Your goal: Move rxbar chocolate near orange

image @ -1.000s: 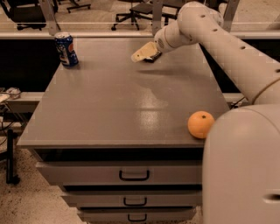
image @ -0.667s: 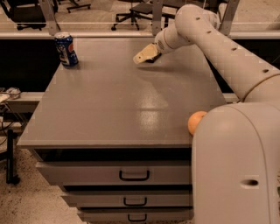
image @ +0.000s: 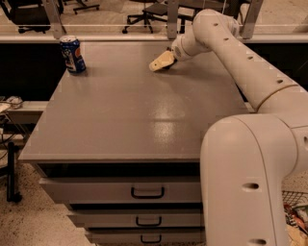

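My gripper is low over the far part of the grey table, right of its middle, with its cream tip pointing left. A dark patch lies right under it. I cannot tell whether that is the rxbar chocolate or only shadow. The orange is hidden behind the large near segment of my arm at the right front.
A blue soda can stands upright at the table's far left corner. The table tops a cabinet with drawers facing me. Office chairs stand behind a rail beyond the far edge.
The near arm segment has swung left and now covers the orange, which showed at the table's right edge before. The gripper has moved down and slightly right.
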